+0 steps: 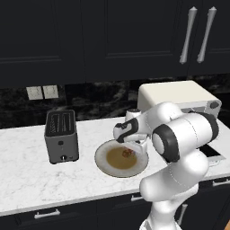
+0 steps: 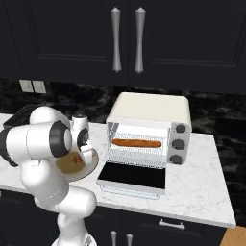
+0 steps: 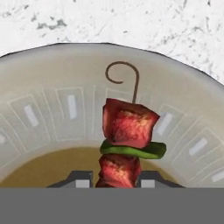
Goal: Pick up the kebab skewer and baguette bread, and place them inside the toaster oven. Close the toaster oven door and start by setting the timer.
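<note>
Kebab skewer (image 3: 127, 144) is showing up close in the hand view: thin brown stick ending in a curled hook, a big red meat chunk on top, a flat green slice under it, another red chunk below. It is lying on the plate (image 3: 52, 109), a pale ridged rim around a tan centre. Gripper (image 3: 117, 179) is sitting narrow, its two dark tips pressing the lower red chunk from both sides, so it is gripping the skewer

Plate is resting on the white marble counter (image 1: 27, 179), between the grey two-slot toaster (image 1: 61, 135) and the toaster oven (image 2: 149, 132). Plate's front rim is lying near the counter's front edge. Open counter is lying in front of and left of the toaster. In the right base view the plate edge is sitting just beside the lowered toaster oven door (image 2: 134, 178), which is hanging flat and open toward the counter front; bare counter is running on to the oven's right

Right base view is showing inside the oven: the baguette bread (image 2: 137, 143) is lying lengthwise on the wire rack. Left base view is giving the oven's cream top and one knob, with the arm covering its front; the skewer (image 1: 128, 153) is a small red speck on the plate there. Dark cabinets with silver handles (image 2: 127, 41) are hanging above
</note>
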